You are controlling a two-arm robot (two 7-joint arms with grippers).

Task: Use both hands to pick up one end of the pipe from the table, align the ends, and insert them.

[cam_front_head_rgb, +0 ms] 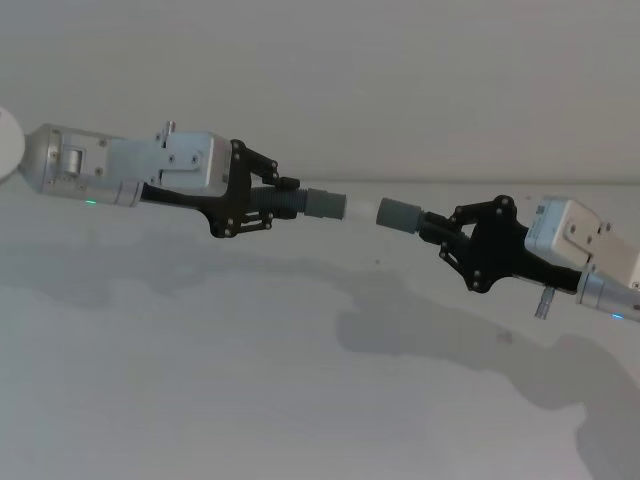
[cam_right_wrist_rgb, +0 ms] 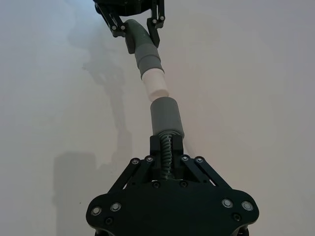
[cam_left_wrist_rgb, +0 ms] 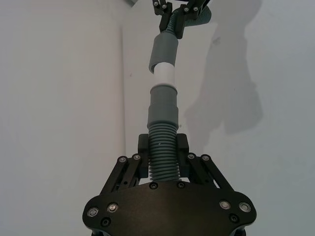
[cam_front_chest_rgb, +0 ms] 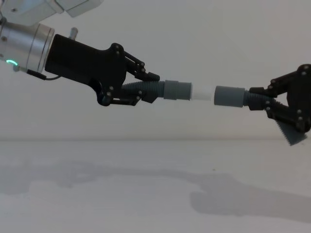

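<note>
Both pipe pieces hang in the air above the white table (cam_front_head_rgb: 300, 390). My left gripper (cam_front_head_rgb: 272, 203) is shut on the ribbed middle of the left pipe piece (cam_front_head_rgb: 322, 203), whose grey collar ends in a white tip (cam_front_head_rgb: 361, 208). My right gripper (cam_front_head_rgb: 437, 230) is shut on the right pipe piece (cam_front_head_rgb: 398, 215) just behind its grey collar. In the chest view the white tip (cam_front_chest_rgb: 201, 91) stops just short of the mouth of the right collar (cam_front_chest_rgb: 229, 96), the two roughly in line. The left wrist view shows the white tip (cam_left_wrist_rgb: 165, 74) in front of that collar's mouth, not inserted.
The white table (cam_front_chest_rgb: 146, 184) spreads below both arms, marked by the arms' shadows. A pale wall rises behind it. A round white object (cam_front_head_rgb: 8, 142) sits at the far left edge of the head view.
</note>
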